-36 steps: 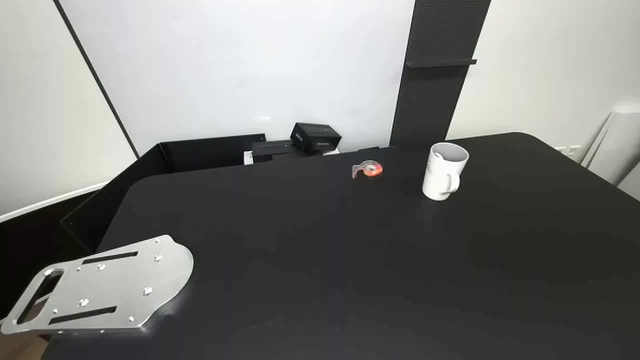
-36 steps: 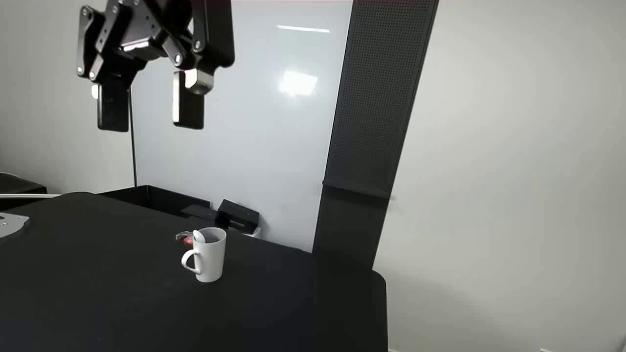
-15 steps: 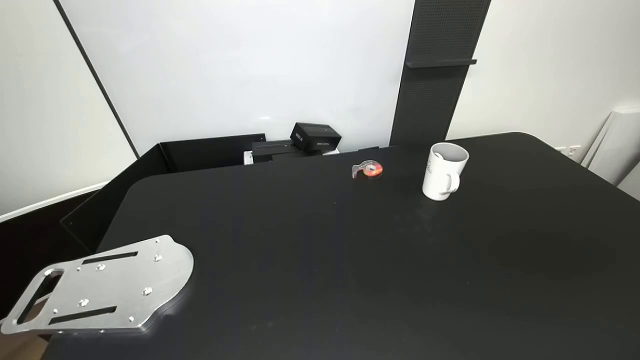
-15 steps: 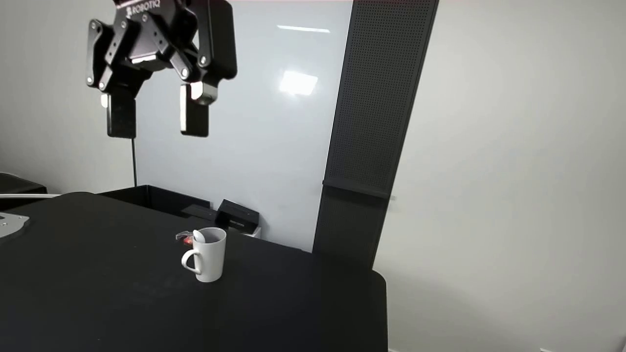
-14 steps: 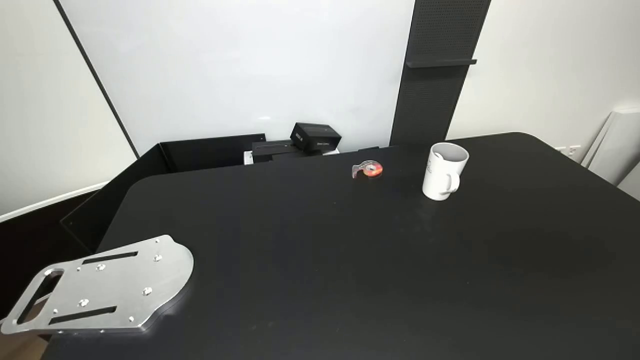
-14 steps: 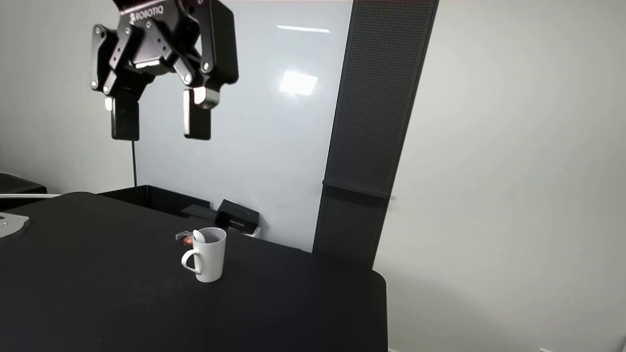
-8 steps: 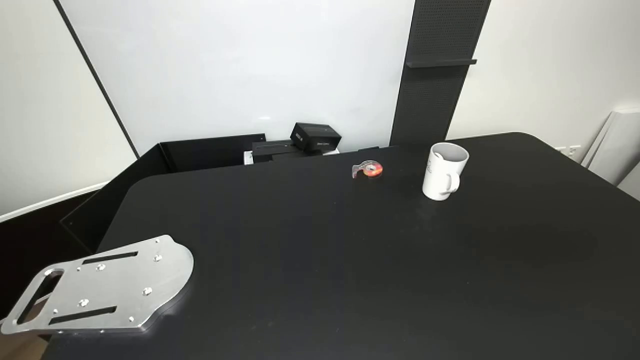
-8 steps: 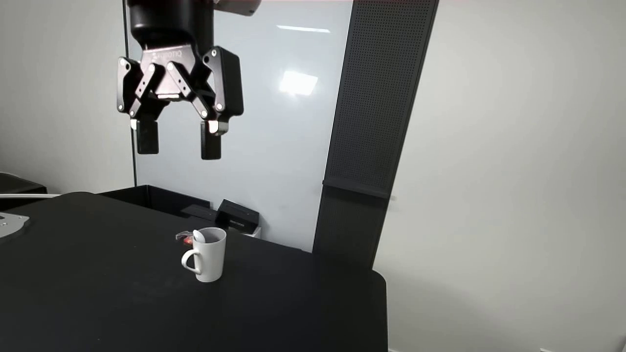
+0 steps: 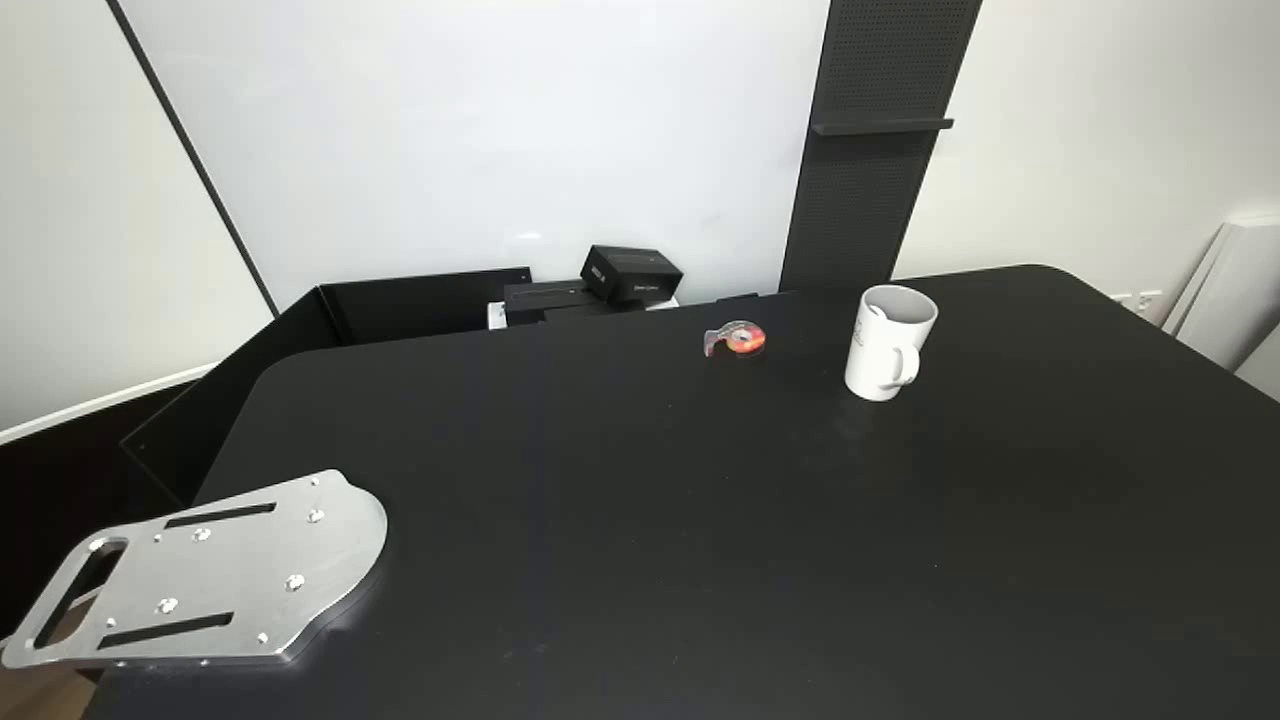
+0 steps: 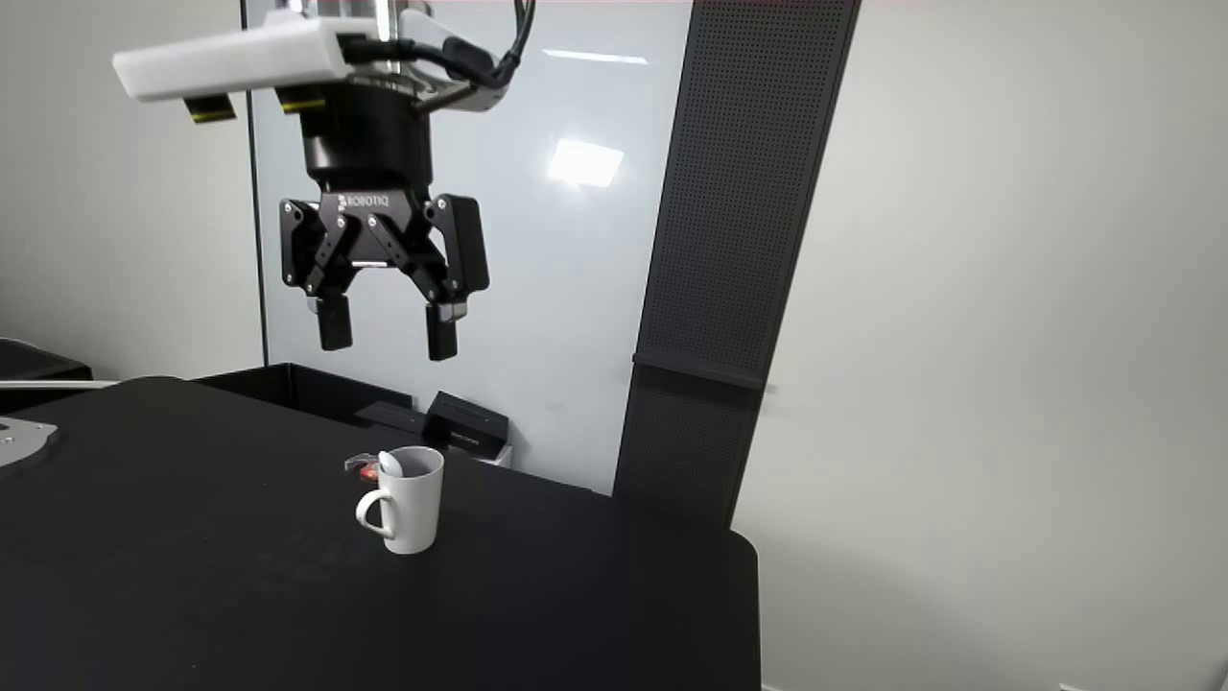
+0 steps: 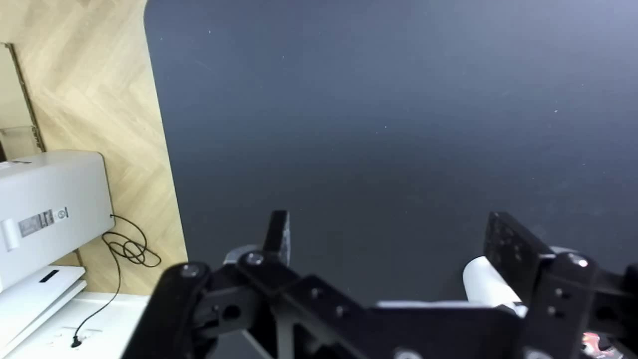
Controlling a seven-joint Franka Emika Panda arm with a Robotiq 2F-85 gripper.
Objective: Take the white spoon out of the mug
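Note:
The white mug [image 9: 872,365] stands upright on the black table; in an exterior view the mug [image 10: 414,513] has its handle at the left. The white spoon [image 10: 390,465] leans inside the mug, its tip showing just above the rim; only a bit of the spoon [image 9: 877,312] shows in an exterior view. My gripper [image 10: 389,351] is open and empty, pointing down in the air above the mug. In the wrist view the mug [image 11: 486,281] is partly hidden behind one finger of the gripper [image 11: 389,219]; I cannot make out the spoon there.
A small red tape dispenser [image 9: 740,338] lies on the table [image 9: 600,480] near the mug. A metal plate [image 9: 230,570] lies at the table's edge. Black boxes [image 9: 630,275] sit beyond the back edge, before a white wall. The table edge [image 11: 167,144] shows in the wrist view.
My gripper has moved down and to the right in an exterior view and looks smaller there, nearer above the mug. It stays open. The mug and spoon have not moved.

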